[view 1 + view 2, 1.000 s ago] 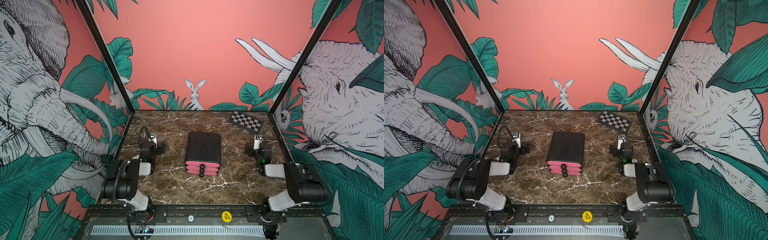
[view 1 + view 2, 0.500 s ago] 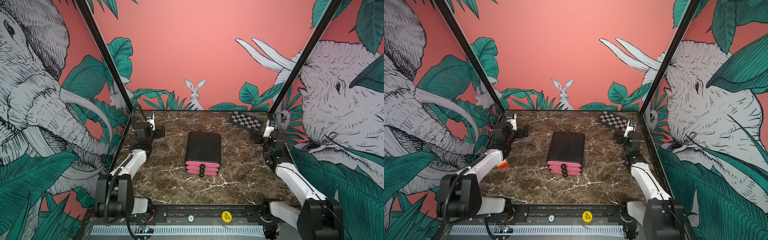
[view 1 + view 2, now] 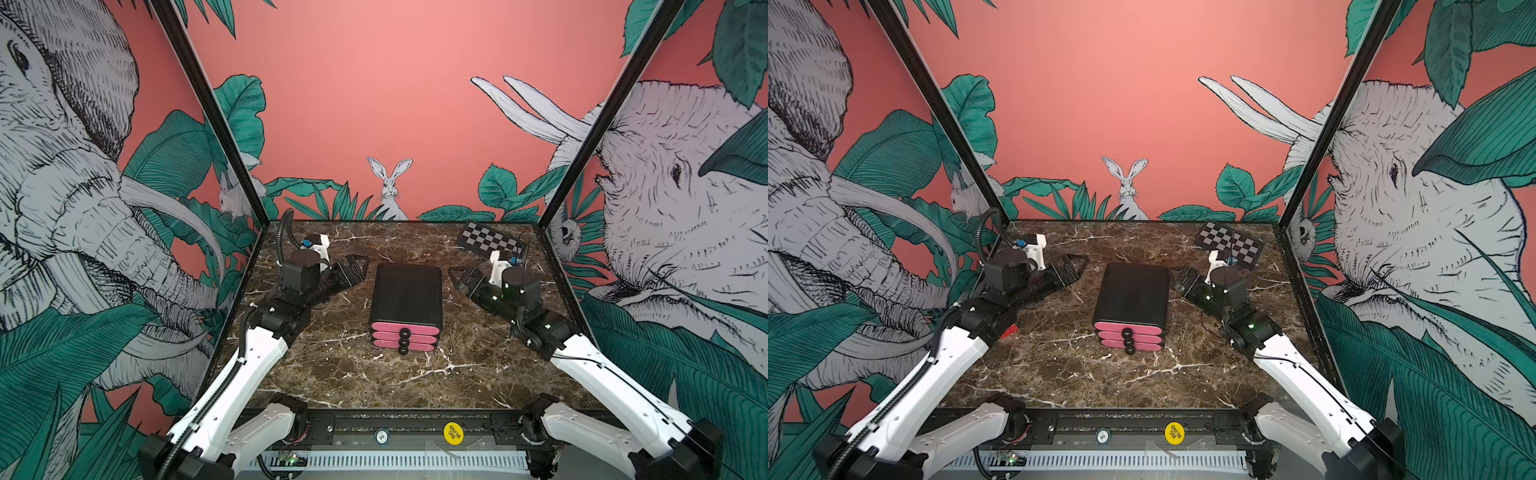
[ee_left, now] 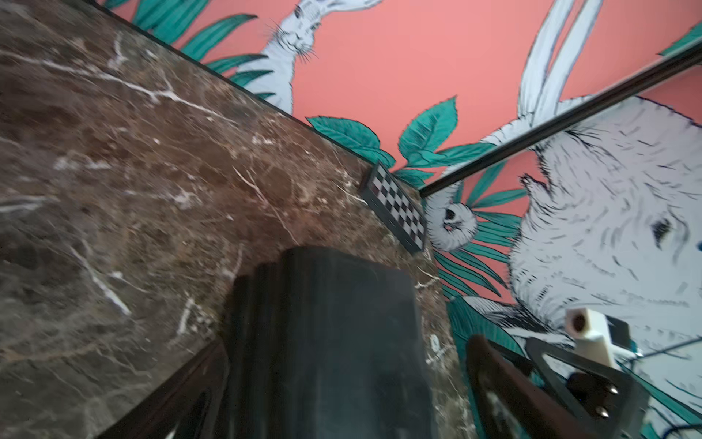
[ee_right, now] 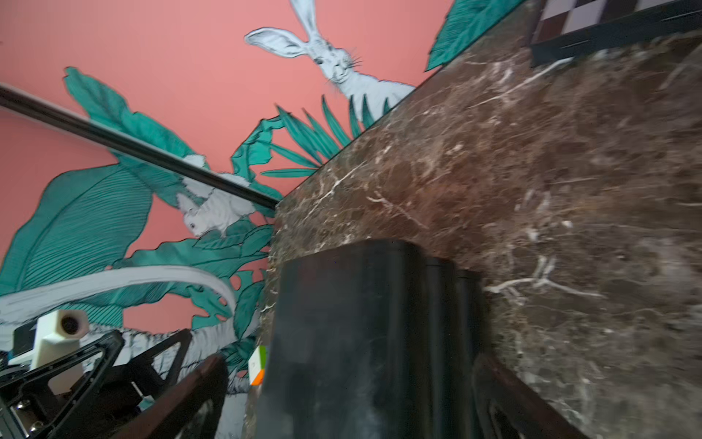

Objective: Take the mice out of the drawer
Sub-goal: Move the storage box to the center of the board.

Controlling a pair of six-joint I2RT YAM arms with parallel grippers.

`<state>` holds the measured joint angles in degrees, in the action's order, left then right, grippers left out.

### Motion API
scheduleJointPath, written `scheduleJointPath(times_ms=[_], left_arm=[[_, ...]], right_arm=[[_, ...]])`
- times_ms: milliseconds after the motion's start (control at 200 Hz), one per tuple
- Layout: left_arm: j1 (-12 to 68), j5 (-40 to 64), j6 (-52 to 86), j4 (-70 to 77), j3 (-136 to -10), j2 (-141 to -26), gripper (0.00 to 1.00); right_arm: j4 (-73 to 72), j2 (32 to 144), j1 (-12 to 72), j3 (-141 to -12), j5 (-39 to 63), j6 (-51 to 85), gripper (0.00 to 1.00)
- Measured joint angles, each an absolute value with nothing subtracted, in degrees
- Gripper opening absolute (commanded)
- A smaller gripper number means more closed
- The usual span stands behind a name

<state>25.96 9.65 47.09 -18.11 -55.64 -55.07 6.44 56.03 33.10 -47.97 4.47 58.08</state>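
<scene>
— Three pink drawers [image 3: 405, 334], all shut?
— Yes, in the black chest [image 3: 406, 291] mid-counter [image 3: 332, 374]; the mice can't be seen.
— And the jaws?
— Left jaws and right jaws both stand apart, empty, just beside the chest's far corners.

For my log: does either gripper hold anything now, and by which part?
Nothing is held: left gripper and right gripper stand open beside the drawers.

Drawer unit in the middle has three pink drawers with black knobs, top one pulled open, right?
No, the top one is shut: all three pink drawers sit closed in the drawer unit, black knobs in place. Both top views show it.
</scene>
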Motion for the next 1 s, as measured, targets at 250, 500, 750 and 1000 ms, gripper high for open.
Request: scheduleJointPath(times_ms=[250,500,750,1000], left_arm=[[29.52,9.32,55.59,-9.78,-46.50,-49.56,0.99],[26.26,17.74,55.99,-17.82,-48.40,-57.04,0.99],[28.29,25.41,47.68,-27.00,-54.57,-63.37,0.99],[28.86,27.05,42.57,-29.63,-54.63,-68.95,0.99]], right_arm=[[-2.68,54.54,34.22,-47.09,7.18,60.49,0.99],[17.98,57.01,33.69,-54.48,1.23,56.80,0.99],[26.44,63.55,33.54,-55.27,4.91,49.39,0.99],[24.25,69.63,33.63,-54.00,11.57,46.22,0.99]])
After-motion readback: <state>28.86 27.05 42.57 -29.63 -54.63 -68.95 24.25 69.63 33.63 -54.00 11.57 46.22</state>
